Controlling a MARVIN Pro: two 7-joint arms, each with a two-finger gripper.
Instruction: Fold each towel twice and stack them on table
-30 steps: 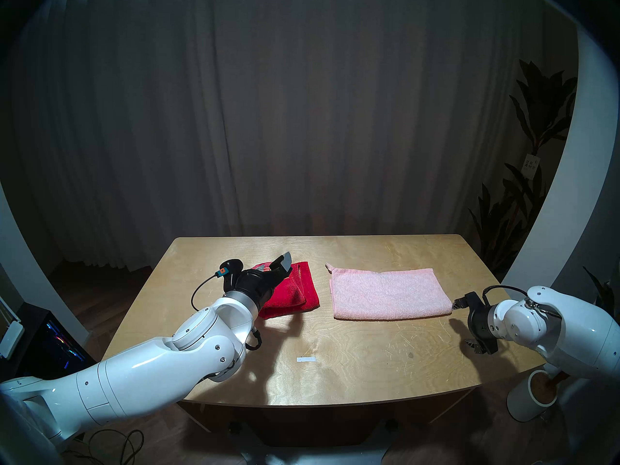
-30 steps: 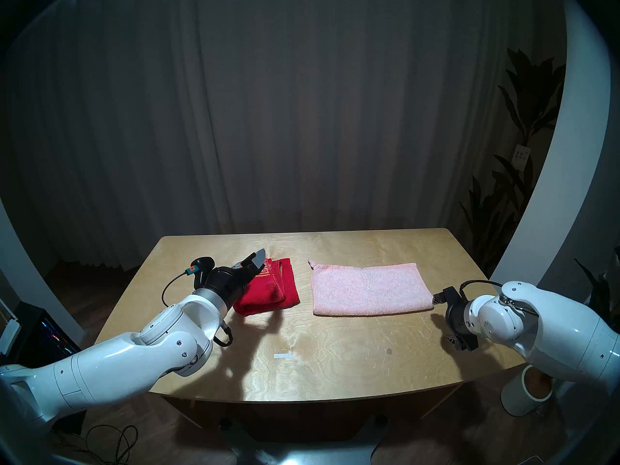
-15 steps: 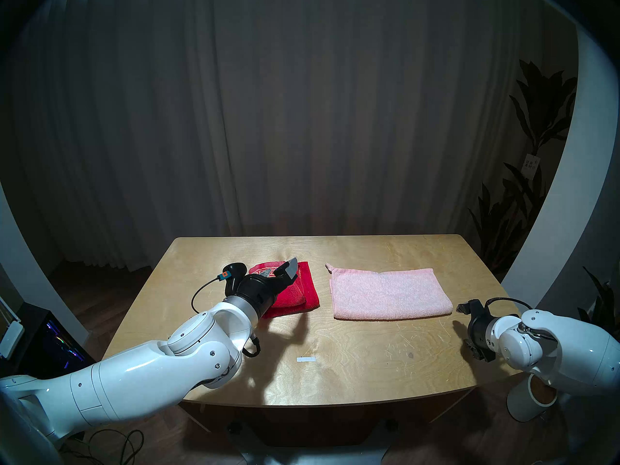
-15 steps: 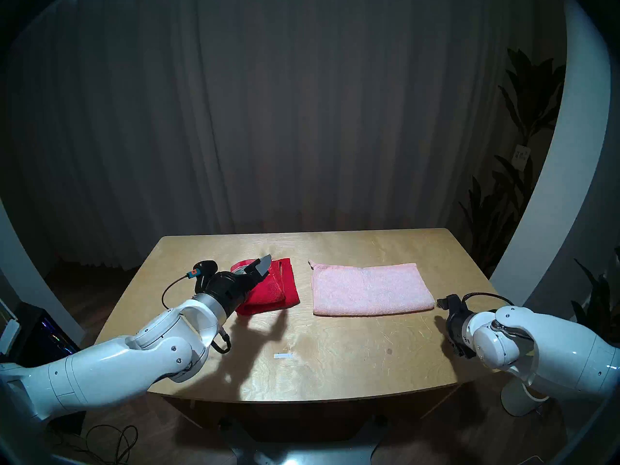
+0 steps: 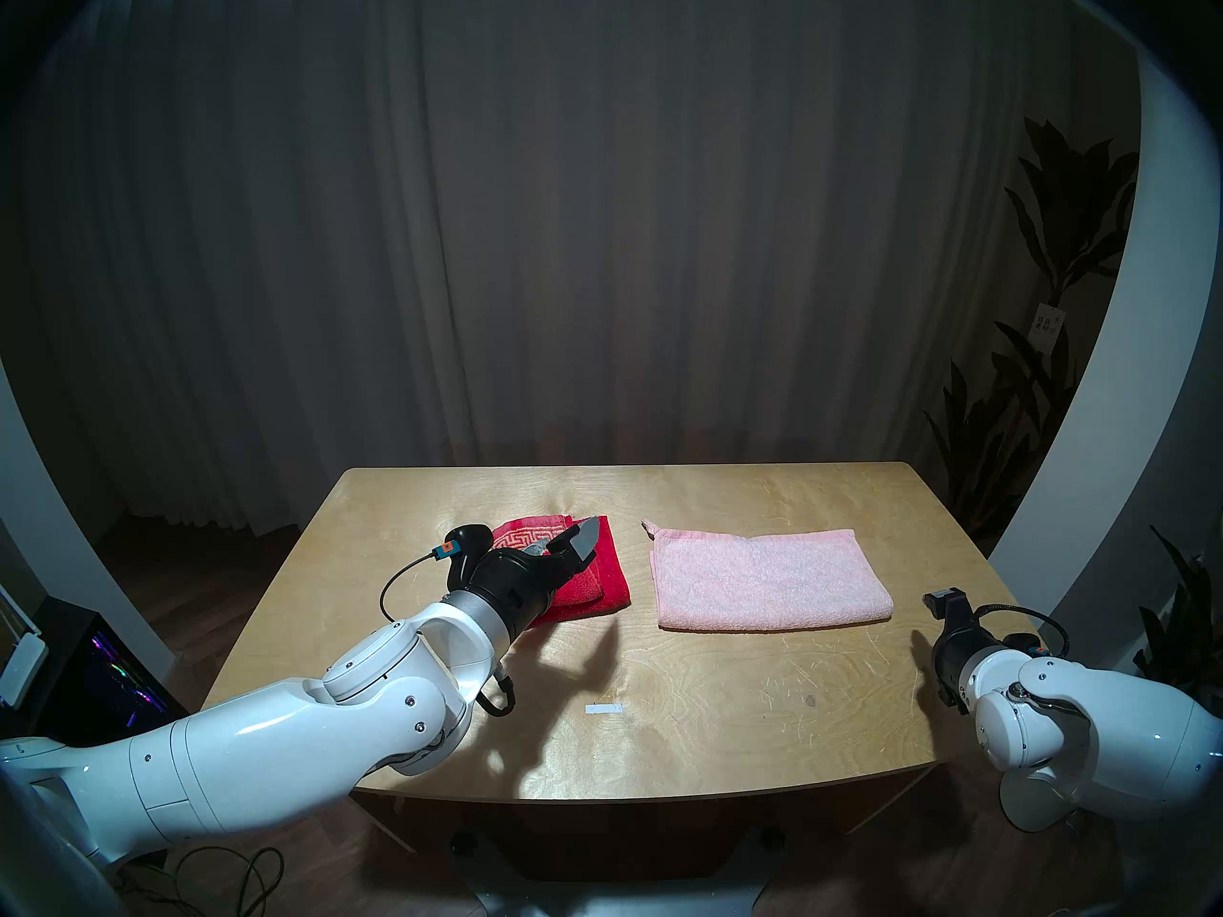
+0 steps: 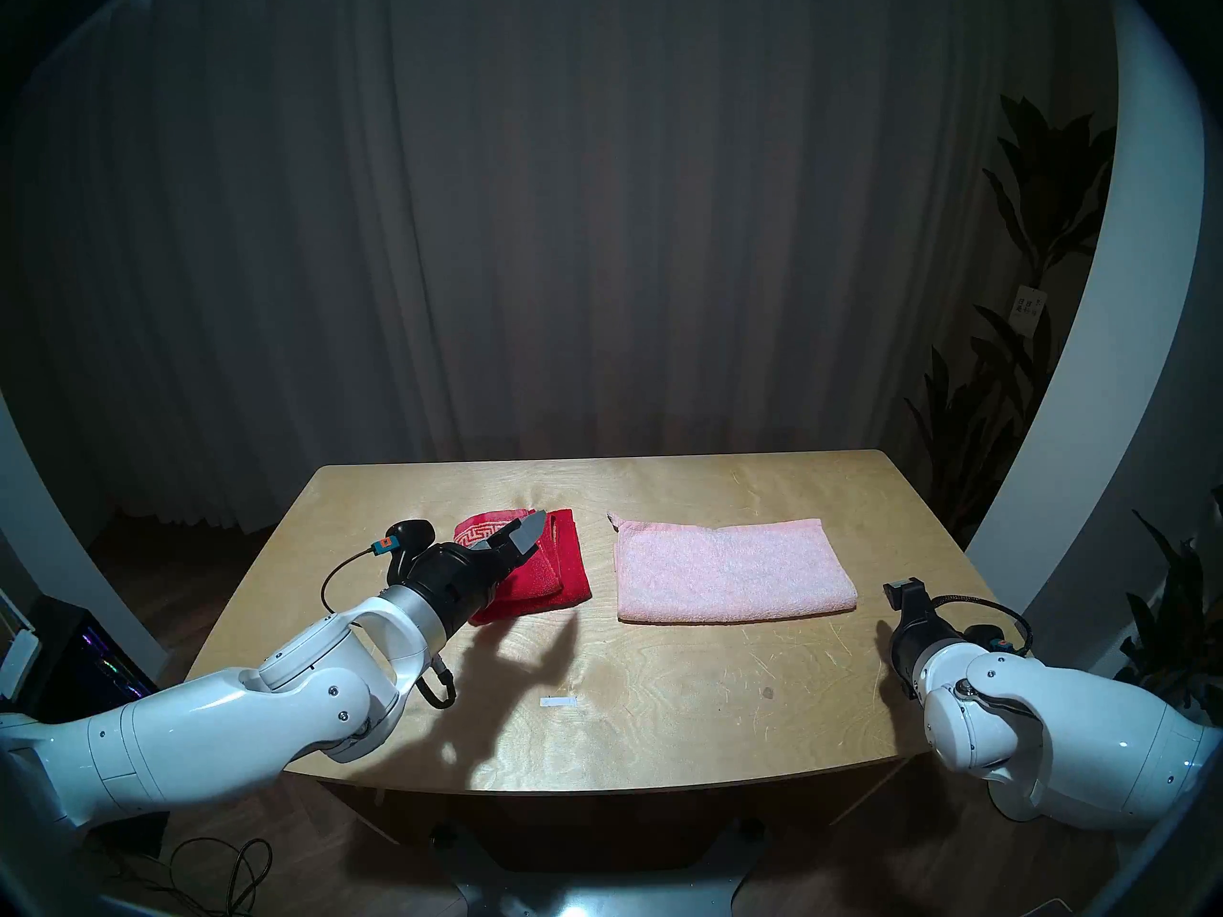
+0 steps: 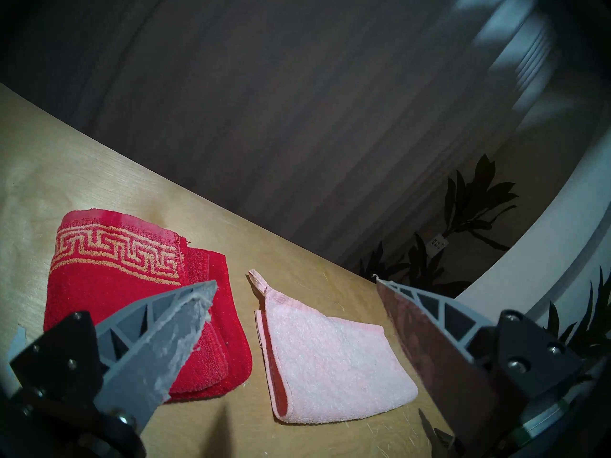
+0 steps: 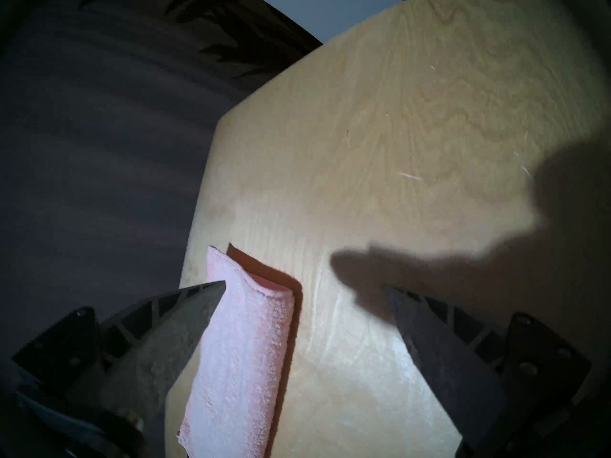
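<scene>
Noting the layout first: the red towel lies as a compact folded bundle, key-pattern border up, left of centre on the table and nearer its far edge; the pink towel lies close beside it to the right as a long single-fold rectangle, loop corner toward the far edge. Left gripper hovers above the red bundle, jaws spread wide and empty. Right gripper hangs near the table's right edge just off the pink towel's end, jaws likewise apart, nothing held. Judged stage: red looks done, pink needs its second fold, then stacking. Risks: the red bundle's layers sit offset at the near edge, so a grab that catches only the top layer would likely unfold it when lifted. Pink's open end shows two loose layers; pinching one alone would drag the towel askew rather than fold it. Terry cloth on smooth plywood may slide toward the right edge if pushed instead of lifted. Both arms converging mid-table during stacking could clash.
</scene>
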